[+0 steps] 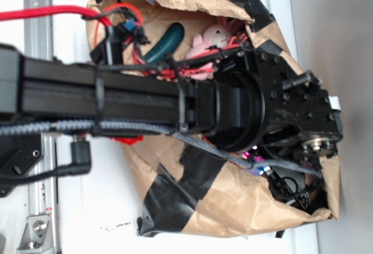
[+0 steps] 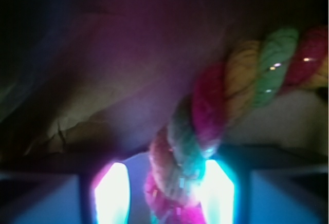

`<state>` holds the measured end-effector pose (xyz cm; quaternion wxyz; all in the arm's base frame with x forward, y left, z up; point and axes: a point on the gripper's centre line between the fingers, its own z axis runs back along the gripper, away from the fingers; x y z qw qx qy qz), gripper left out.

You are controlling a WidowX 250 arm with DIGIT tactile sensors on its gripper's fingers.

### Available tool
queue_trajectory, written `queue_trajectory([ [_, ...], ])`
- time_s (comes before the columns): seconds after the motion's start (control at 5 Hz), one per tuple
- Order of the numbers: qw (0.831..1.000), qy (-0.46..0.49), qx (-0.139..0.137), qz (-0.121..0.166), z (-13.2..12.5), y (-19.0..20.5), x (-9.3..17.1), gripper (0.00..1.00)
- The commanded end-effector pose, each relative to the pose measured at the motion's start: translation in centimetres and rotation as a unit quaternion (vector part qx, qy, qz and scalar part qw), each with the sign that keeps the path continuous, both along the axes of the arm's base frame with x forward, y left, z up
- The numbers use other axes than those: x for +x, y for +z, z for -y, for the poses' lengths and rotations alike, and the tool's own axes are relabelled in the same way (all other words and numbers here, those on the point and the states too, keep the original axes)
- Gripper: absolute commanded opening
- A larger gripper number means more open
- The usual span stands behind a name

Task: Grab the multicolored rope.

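In the wrist view the multicolored rope [image 2: 205, 111], twisted from red, yellow and light green strands, runs from the upper right down between my gripper [image 2: 165, 185] fingers. It lies against the glowing right finger [image 2: 222, 190]. A narrow gap separates it from the left finger [image 2: 110, 196], so the jaws stand open around the rope. In the exterior view my arm [image 1: 145, 96] reaches into the brown paper bag [image 1: 233, 207]. It covers the rope and the fingertips there.
The bag is patched with black tape and lies open on a white surface. A dark green cucumber-shaped toy [image 1: 166, 43] and a pink bunny [image 1: 213, 38] lie inside near the top. Bag walls close in around the wrist [image 1: 303, 114].
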<state>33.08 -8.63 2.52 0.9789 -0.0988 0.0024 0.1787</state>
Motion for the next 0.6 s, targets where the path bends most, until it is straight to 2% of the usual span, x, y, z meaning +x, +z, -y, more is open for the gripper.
queue_trajectory([
  [0.0,0.999,-0.024,-0.013,0.017,1.8,0.4,-0.2,0.00],
  [0.2,0.999,-0.032,-0.004,0.027,1.6,0.9,-0.6,0.00],
  [0.4,0.995,-0.084,0.041,0.042,-0.6,4.3,-2.5,0.00],
])
